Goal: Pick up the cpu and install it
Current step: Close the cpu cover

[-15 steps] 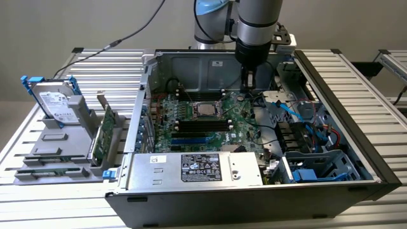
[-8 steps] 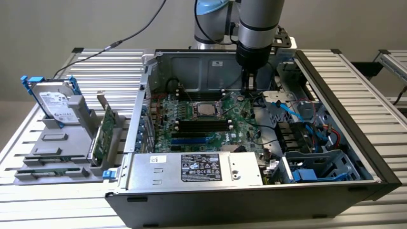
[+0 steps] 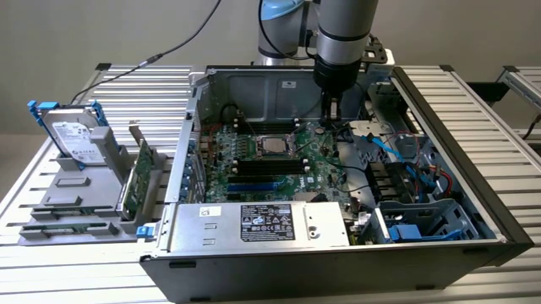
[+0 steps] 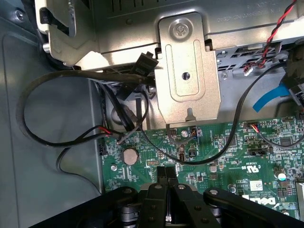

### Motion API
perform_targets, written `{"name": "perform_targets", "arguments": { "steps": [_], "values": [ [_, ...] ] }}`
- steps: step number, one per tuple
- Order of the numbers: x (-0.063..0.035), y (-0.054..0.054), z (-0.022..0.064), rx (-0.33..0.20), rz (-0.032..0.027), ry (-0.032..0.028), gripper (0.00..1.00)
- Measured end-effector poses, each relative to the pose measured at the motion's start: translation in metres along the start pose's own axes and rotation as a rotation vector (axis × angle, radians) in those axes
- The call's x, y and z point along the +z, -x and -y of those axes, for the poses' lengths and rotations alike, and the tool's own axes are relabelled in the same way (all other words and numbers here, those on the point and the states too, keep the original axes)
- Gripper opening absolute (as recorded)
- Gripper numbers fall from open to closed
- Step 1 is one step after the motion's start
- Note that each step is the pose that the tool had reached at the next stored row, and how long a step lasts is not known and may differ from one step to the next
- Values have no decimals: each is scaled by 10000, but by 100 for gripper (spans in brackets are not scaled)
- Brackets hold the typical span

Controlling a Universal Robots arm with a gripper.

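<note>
The open grey sheet-metal case (image 3: 253,88) is holding one green motherboard (image 3: 253,180). The cpu (image 3: 272,144), a single small dull-silver square, is lying flat in the socket at the board's middle. The black gripper (image 3: 331,114) is hanging over the board just to the exterior view's right of it, fingers pressed together on nothing. On the exterior view's left, a grey plastic rack (image 3: 76,190) is carrying one silver hard drive (image 3: 72,136) and an upright green card (image 3: 142,174).
</note>
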State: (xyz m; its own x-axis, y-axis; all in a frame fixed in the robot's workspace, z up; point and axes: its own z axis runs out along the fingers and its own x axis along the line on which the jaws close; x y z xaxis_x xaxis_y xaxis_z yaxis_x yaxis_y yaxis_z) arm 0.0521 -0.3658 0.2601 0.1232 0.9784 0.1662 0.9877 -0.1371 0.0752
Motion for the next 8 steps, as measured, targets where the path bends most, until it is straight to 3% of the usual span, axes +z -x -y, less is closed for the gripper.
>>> {"name": "perform_targets", "arguments": {
  "steps": [5,8],
  "values": [
    [18,2,1,-3,-5,15,11],
    [49,8,4,-7,23,29,11]
  ]
}}
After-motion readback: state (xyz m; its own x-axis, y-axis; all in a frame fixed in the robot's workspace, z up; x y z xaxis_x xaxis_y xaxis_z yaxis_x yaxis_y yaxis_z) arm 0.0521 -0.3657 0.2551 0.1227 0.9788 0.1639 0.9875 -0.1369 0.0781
